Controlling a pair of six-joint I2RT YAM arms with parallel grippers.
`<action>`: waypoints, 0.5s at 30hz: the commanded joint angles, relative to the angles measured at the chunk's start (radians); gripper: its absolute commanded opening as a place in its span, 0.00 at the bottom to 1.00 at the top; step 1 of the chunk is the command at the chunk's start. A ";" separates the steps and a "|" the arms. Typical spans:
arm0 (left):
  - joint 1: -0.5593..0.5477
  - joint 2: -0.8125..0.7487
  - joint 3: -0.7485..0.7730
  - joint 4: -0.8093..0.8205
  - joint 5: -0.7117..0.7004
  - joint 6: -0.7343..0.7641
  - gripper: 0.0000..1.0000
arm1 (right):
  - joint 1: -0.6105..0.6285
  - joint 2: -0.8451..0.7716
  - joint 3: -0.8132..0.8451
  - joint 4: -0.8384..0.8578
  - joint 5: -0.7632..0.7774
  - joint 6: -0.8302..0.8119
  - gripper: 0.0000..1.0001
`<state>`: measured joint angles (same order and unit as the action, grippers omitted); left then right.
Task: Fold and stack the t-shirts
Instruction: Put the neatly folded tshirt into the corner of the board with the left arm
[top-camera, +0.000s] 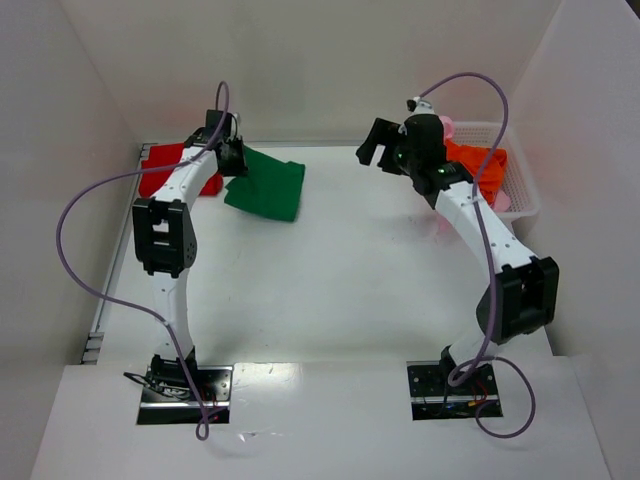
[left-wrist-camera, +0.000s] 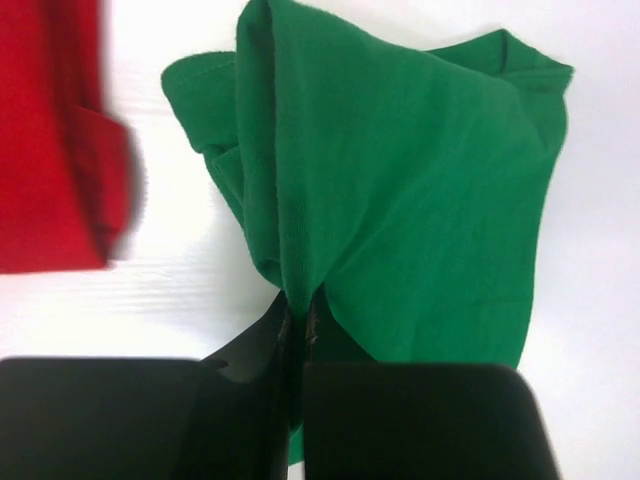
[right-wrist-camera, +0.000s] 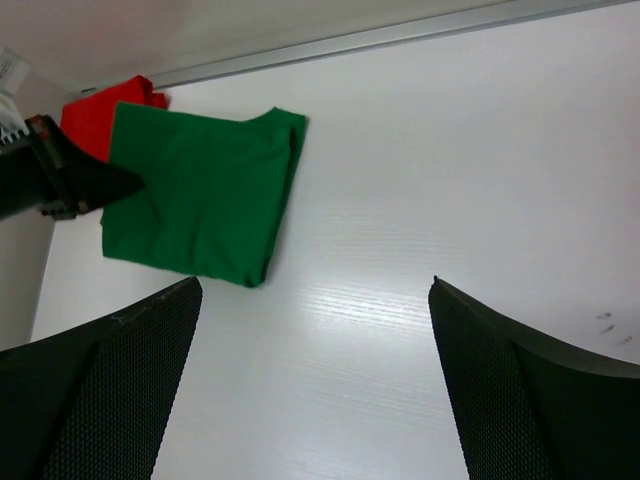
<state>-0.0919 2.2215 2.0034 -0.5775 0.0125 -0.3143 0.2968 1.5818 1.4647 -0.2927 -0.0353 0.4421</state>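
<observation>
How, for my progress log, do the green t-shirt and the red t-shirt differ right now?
The green t-shirt is pinched at one edge by the shut left pincer; the red t-shirt lies free. The green t-shirt lies farther onto the table; the red t-shirt sits in its far left corner. Both are plain cloth.

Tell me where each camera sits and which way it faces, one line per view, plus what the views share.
Top external: above and behind the bases, looking down on the table; both arms show whole, left hand on the green shirt, right hand free.
Left wrist: on the left arm, looking along its shut fingers at the green shirt pinched between them; red shirt at left.
Right wrist: on the right arm, facing across the table toward the shirts; open fingers frame the bottom.
Shared: all three see both shirts.
</observation>
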 joint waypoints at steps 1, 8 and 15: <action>0.023 0.041 0.088 -0.041 -0.080 0.060 0.00 | 0.008 -0.072 -0.044 -0.089 0.044 -0.046 1.00; 0.049 0.130 0.279 -0.112 -0.173 0.124 0.00 | 0.008 -0.231 -0.170 -0.140 0.067 -0.002 1.00; 0.083 0.269 0.639 -0.237 -0.212 0.169 0.00 | 0.008 -0.313 -0.225 -0.177 0.067 0.062 1.00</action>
<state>-0.0292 2.4538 2.4712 -0.7687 -0.1492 -0.1969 0.2985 1.3211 1.2502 -0.4538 0.0156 0.4714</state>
